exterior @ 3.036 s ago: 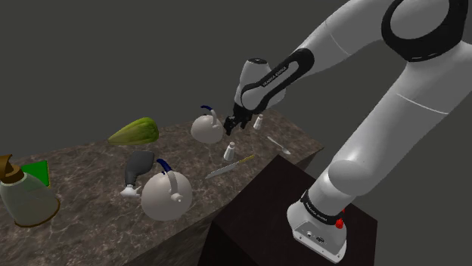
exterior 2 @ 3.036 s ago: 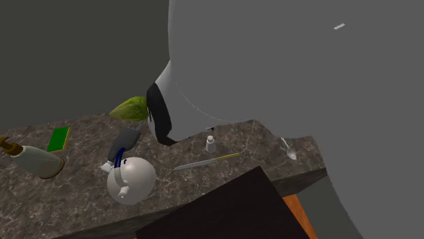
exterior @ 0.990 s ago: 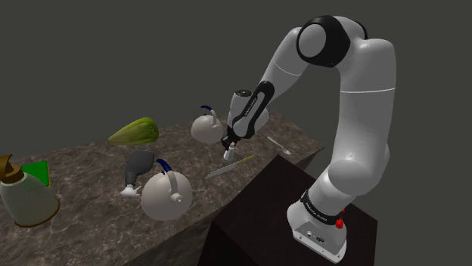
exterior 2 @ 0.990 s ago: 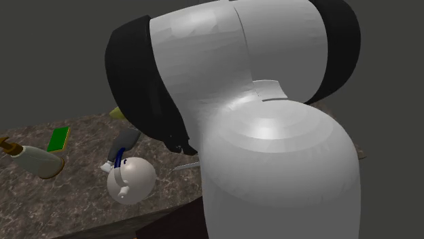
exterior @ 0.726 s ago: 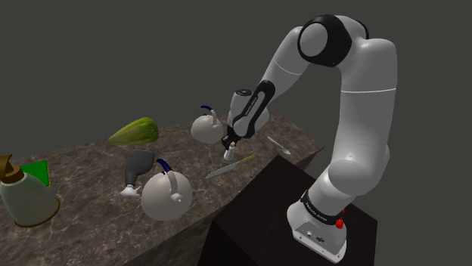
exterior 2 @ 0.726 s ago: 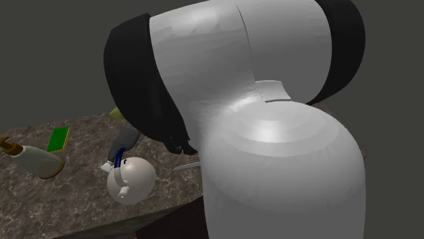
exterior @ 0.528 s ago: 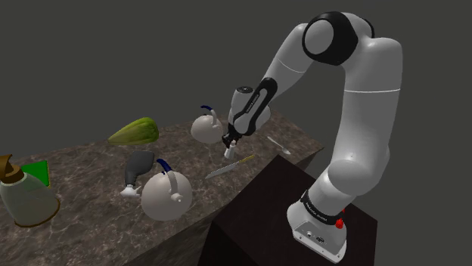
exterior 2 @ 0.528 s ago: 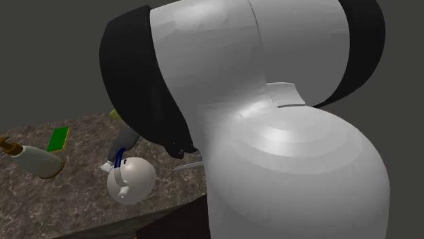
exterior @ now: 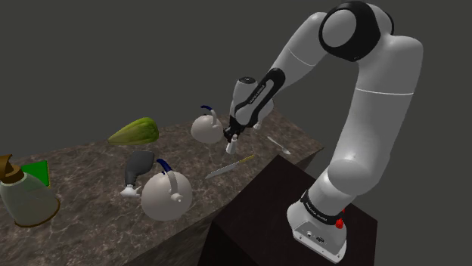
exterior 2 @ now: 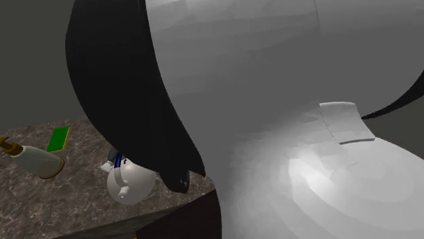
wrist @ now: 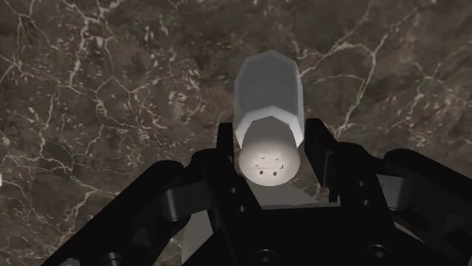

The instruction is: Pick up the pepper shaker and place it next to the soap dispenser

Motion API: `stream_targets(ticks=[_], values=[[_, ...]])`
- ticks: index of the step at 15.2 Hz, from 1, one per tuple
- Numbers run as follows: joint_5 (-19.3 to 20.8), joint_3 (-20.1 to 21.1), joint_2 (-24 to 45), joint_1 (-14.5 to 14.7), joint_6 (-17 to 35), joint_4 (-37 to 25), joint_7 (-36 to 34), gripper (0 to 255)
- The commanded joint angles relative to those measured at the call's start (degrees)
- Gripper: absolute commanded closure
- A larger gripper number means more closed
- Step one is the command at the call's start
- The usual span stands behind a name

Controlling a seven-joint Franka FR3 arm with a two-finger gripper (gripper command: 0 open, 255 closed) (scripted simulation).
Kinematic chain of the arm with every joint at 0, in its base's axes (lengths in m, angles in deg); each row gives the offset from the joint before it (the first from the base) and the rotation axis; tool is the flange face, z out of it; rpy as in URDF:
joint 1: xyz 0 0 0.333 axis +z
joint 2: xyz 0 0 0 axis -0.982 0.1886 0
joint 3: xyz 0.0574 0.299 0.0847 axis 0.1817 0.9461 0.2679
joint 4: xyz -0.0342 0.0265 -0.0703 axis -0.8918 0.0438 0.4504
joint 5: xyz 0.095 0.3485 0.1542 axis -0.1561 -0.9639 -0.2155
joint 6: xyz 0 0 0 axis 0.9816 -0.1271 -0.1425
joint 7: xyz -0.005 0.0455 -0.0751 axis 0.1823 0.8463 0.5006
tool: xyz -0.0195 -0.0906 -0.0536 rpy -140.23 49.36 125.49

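At the shoulder view's far left the soap dispenser (exterior: 27, 198) waits on the marble counter (exterior: 91, 162), well apart from my gripper (exterior: 231, 137). The gripper has risen slightly in the last half second, so I judge the pick made. The wrist view shows what that angle hides: the fingers closed narrowly around the pale pepper shaker (wrist: 269, 113), with the counter beneath it

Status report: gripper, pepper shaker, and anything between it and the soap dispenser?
Gripper shut on pepper shaker, over marble counter. Soap dispenser at shoulder view's far left. White kettle stands in between.
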Motion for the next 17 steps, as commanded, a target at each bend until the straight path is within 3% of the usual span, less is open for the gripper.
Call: stream_targets(ticks=[1, 17], values=[[-0.33, 0.26, -1.87, -0.25, -1.48, 0.4, 0.52, 255], [-3.17, 1.51, -14.57, -0.78, -13.51, 1.0, 3.88, 255]])
